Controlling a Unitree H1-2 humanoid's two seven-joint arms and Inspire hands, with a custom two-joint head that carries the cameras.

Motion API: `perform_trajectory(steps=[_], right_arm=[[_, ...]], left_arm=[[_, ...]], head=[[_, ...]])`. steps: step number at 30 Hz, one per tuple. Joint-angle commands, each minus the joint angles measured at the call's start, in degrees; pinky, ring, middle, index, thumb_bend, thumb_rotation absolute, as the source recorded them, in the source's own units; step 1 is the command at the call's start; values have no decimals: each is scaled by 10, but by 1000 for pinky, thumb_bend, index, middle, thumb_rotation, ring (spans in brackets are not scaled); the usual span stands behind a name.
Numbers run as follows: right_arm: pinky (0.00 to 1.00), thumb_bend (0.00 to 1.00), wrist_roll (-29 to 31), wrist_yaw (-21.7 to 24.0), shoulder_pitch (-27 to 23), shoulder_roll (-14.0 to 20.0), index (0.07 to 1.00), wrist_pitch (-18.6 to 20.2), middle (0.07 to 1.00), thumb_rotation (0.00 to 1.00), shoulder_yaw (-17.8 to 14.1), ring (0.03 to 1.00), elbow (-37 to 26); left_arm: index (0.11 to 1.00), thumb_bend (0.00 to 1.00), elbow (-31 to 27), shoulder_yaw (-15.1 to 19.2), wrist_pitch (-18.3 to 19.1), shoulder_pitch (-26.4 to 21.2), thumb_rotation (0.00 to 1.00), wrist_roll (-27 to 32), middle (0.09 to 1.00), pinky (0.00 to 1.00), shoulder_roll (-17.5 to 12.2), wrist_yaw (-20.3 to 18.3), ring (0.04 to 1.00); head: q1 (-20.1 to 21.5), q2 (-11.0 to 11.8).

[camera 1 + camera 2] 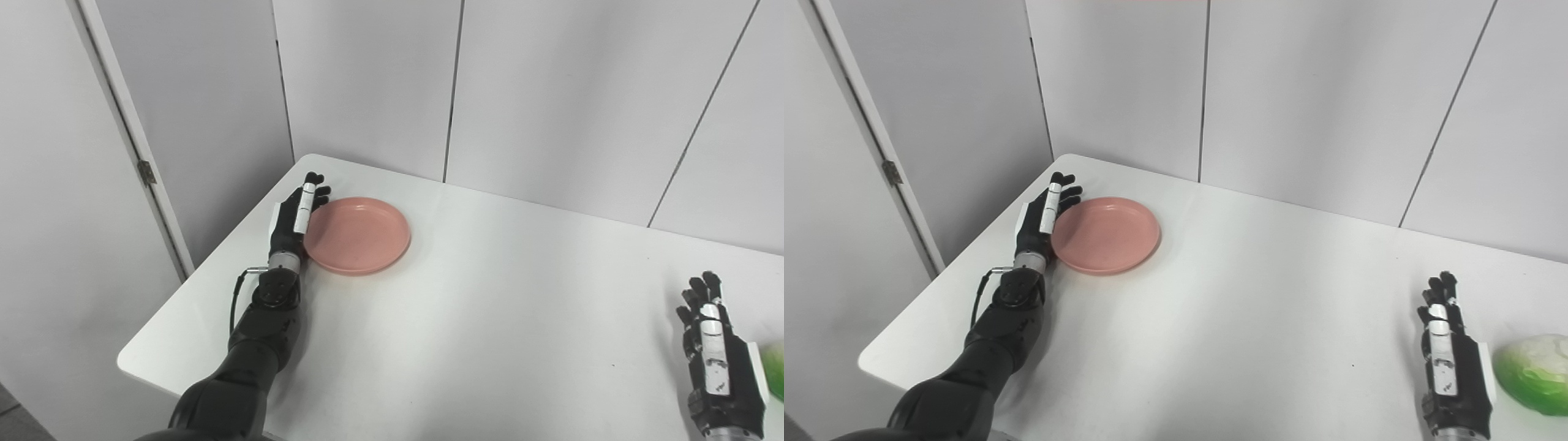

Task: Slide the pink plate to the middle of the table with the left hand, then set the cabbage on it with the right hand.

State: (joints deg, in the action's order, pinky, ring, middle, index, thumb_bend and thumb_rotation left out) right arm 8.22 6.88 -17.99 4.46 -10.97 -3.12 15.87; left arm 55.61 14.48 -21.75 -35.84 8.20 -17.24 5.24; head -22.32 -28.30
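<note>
The pink plate (357, 234) lies empty near the table's far left corner. My left hand (298, 214) stands on edge against the plate's left rim, fingers straight and slightly spread, holding nothing. At the near right, my right hand (1451, 355) rests edge-up on the table with its fingers extended, empty. The green and white cabbage (1532, 372) sits just right of that hand, a small gap between them; in the left eye view only a sliver of the cabbage (775, 370) shows at the frame's edge.
The white table (502, 318) has its left edge and front left corner close to my left forearm. Grey wall panels (367, 79) rise directly behind the table's far edge.
</note>
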Motion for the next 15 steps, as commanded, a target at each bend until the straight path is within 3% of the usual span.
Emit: perform_trajectory(steps=[1, 5, 11, 15], right_arm=[[1000, 614, 0, -3, 7, -3, 998, -4, 976, 909, -1, 983, -2], [1000, 612, 1, -1, 8, -4, 1000, -1, 979, 908, 1, 987, -5], [1000, 603, -5, -5, 11, -8, 1000, 16, 985, 921, 8, 1000, -21], [1000, 694, -11, -20, 8, -20, 1000, 32, 981, 881, 9, 991, -22]], left_arm=[[763, 810, -3, -1, -14, -20, 1000, 14, 766, 816, 9, -20, 782], [755, 822, -40, 8, 20, -13, 1000, 56, 766, 840, 31, -54, 791], [739, 819, -122, 8, 78, 3, 1000, 92, 751, 843, 70, -77, 786], [746, 811, -160, -2, 101, 14, 1000, 100, 755, 815, 90, -95, 783]], head=[[2, -1], [12, -3], [58, -17], [90, -26]])
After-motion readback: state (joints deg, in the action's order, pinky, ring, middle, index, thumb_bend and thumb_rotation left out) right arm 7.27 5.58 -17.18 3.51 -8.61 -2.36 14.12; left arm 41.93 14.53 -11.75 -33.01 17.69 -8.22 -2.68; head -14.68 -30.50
